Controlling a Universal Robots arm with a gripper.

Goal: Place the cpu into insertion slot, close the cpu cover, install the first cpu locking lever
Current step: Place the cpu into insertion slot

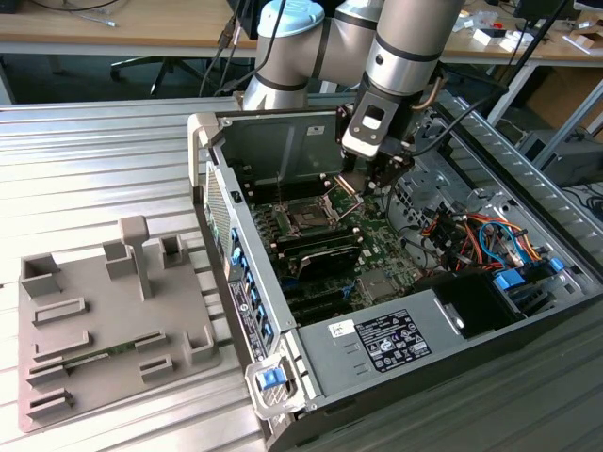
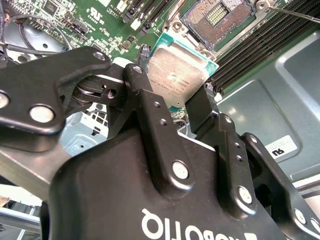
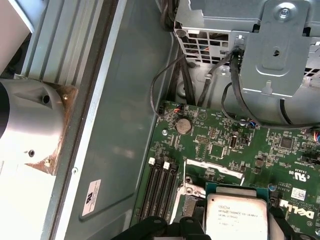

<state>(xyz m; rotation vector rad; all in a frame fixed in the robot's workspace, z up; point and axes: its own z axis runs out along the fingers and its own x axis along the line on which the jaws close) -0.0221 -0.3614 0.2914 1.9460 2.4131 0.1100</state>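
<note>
The arm [image 1: 405, 47] reaches down into the open computer case [image 1: 283, 151]. Its fingers [image 2: 150, 120] pinch the cpu [image 2: 182, 75] by two edges, just above the green board [image 2: 90, 20]. The insertion slot [image 2: 220, 15] lies just past the fingers.

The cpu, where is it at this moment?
In the second wrist view the cpu is held between the gripper's fingers, above the green board, just short of the empty insertion slot.
</note>
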